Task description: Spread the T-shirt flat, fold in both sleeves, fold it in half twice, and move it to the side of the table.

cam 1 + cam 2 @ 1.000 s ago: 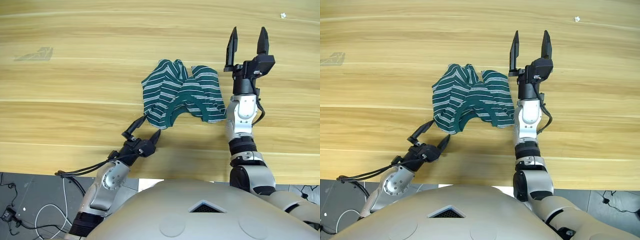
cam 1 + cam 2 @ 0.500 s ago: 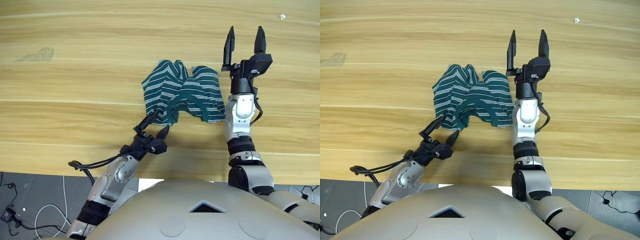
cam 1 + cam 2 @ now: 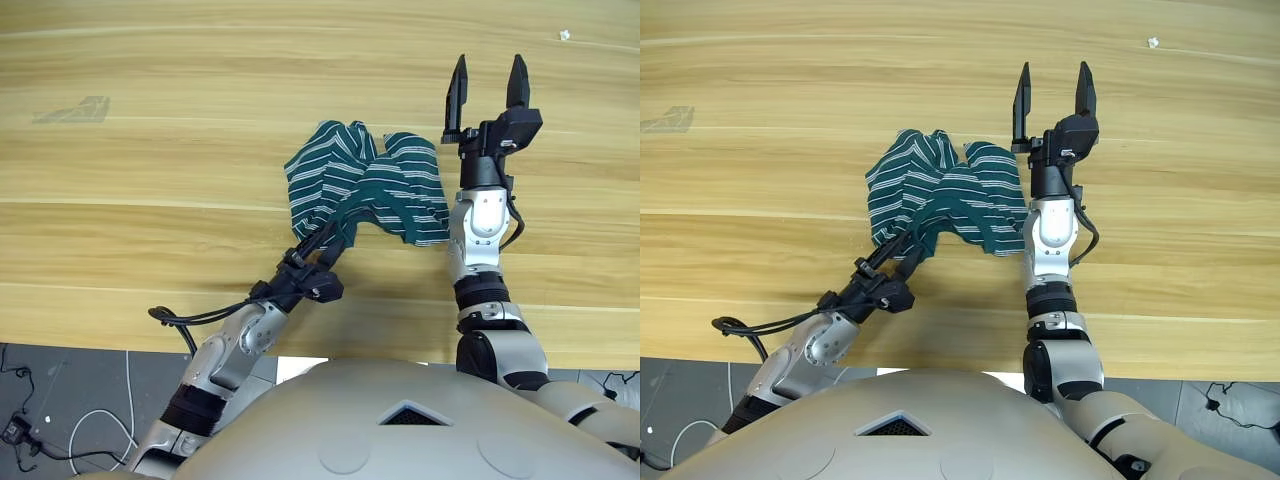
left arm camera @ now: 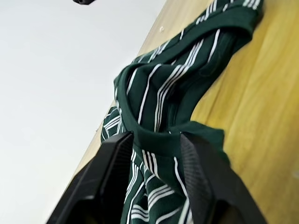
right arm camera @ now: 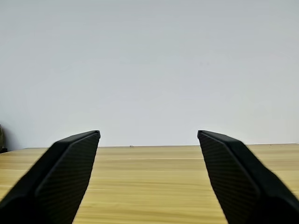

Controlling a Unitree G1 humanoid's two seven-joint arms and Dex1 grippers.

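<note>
The T-shirt (image 3: 365, 190) is lying in a crumpled heap on the wooden table (image 3: 150, 180), a little in from the near edge. It is a soft knit, dark green with thin white stripes running in groups. The cloth is bunching into two rounded humps with a dip between them. A plain green ribbed band is curling along its near side.

The left gripper (image 3: 332, 232) is reaching in from the near edge and sitting at the near-left side of the heap. Its claw is closing on the cloth. In the left wrist view its two black, blunt fingers (image 4: 112, 163) are straddling the banded hem, with the fold of cloth running between them.

The right gripper (image 3: 489, 68) is hanging just beside the shirt's right side. Its claw is gaping wide and holding nothing. Its flat, tapering fingers (image 5: 70, 163) are showing a fine woven texture and pointing toward the far edge. The silver forearm behind it is running alongside the cloth's right border.

The tabletop is showing long pale planks with straight grain and a smooth finish. A small white scrap (image 3: 566, 33) is lying toward the far right corner. A grey smudged patch (image 3: 70, 108) is sitting well off to the left of the shirt.
</note>
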